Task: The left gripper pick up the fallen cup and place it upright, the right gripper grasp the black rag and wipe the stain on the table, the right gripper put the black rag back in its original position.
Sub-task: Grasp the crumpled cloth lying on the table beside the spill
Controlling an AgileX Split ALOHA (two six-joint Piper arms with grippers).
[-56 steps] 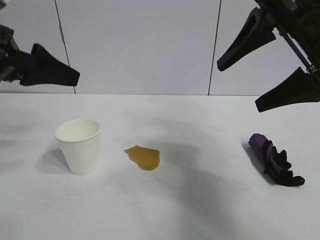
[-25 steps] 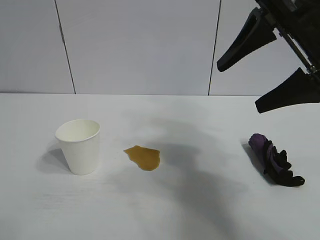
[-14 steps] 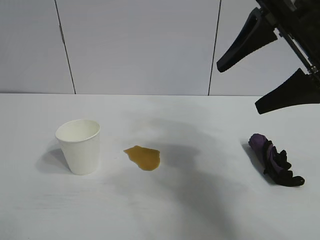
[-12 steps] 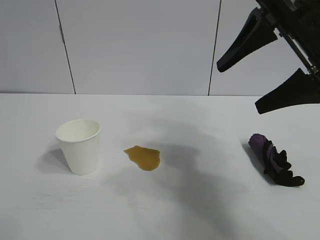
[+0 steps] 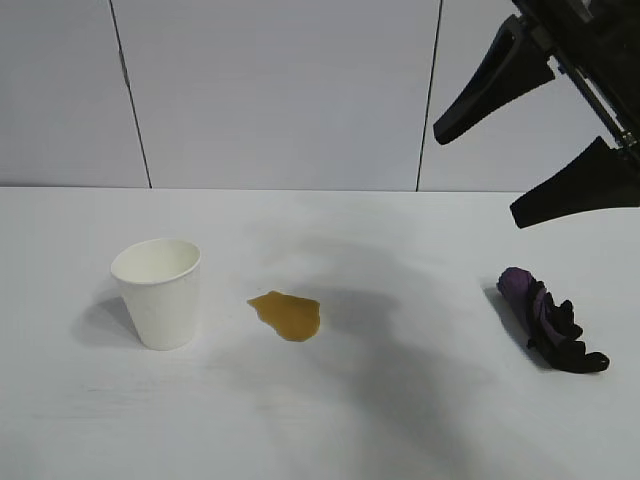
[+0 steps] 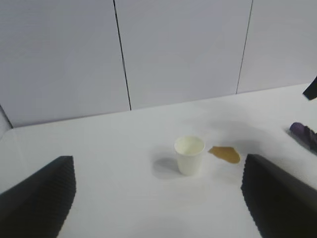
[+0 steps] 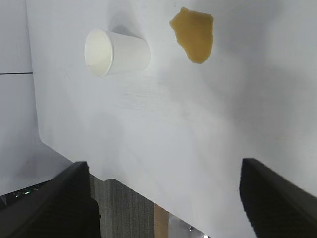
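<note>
Standing upright at lower left, the cup [image 5: 157, 292], released; left gripper [image 6: 158, 198] now withdrawn out of frame, fingers spread. Hanging wide open at upper right, right gripper [image 5: 535, 140], above the untouched rag [image 5: 550, 320]. Stain [image 5: 286, 314] at centre, unwiped.

Grey panelled wall [image 5: 280, 95] behind, dark vertical seams [image 5: 131, 95] between panels.

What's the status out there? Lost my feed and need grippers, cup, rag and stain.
Right gripper open, high above black rag. Left gripper open, pulled back. Cup upright; stain unwiped beside it. Nothing in the way.
</note>
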